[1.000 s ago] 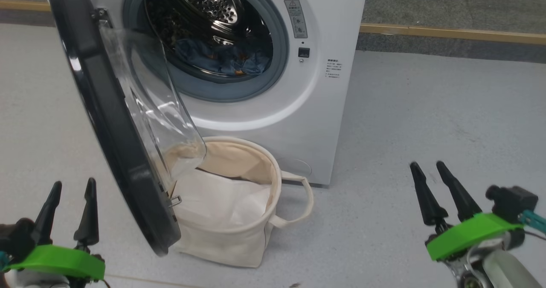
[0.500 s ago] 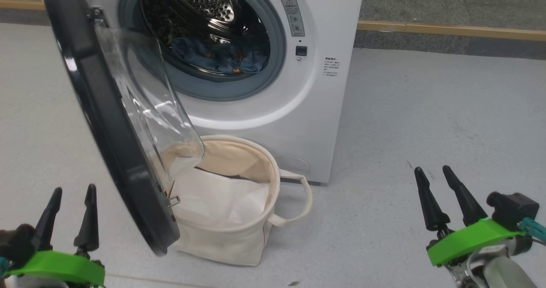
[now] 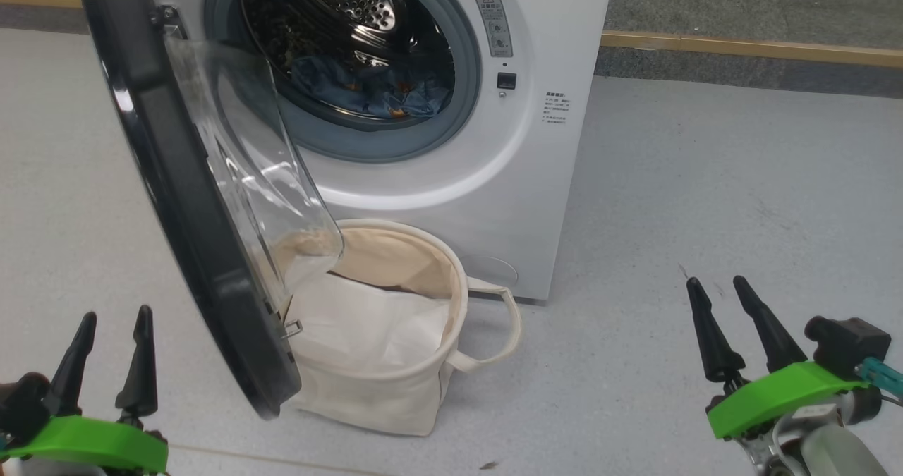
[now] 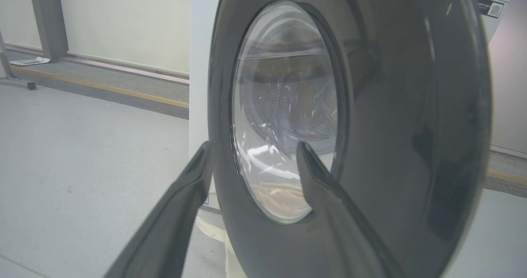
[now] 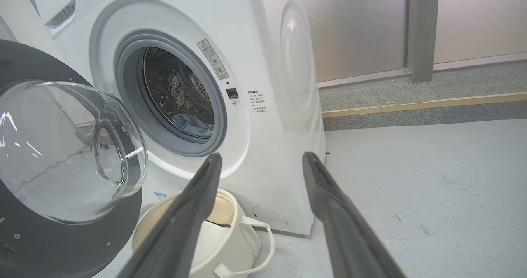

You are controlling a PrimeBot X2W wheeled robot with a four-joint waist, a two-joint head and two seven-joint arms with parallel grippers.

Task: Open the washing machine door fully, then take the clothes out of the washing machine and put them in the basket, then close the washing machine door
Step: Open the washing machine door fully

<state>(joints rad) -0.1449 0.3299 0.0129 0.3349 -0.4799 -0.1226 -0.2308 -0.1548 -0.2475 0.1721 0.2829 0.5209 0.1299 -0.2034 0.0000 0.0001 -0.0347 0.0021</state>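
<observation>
While left gripper [image 3: 116, 314] and right gripper [image 3: 715, 282] gape empty, the clothes [image 3: 370, 92] lie crumpled, dark blue.

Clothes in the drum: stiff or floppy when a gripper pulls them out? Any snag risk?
Probably floppy: the clothes lie crumpled in soft folds low in the drum, so they should drape from a pinch. Likely light: a small heap of thin-looking fabric. May drag on the grey rubber ring, since they sit behind its lower lip.

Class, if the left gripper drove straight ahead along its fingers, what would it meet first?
Probably the washing machine door: the left gripper points at its outer glass; distance unclear.
</observation>
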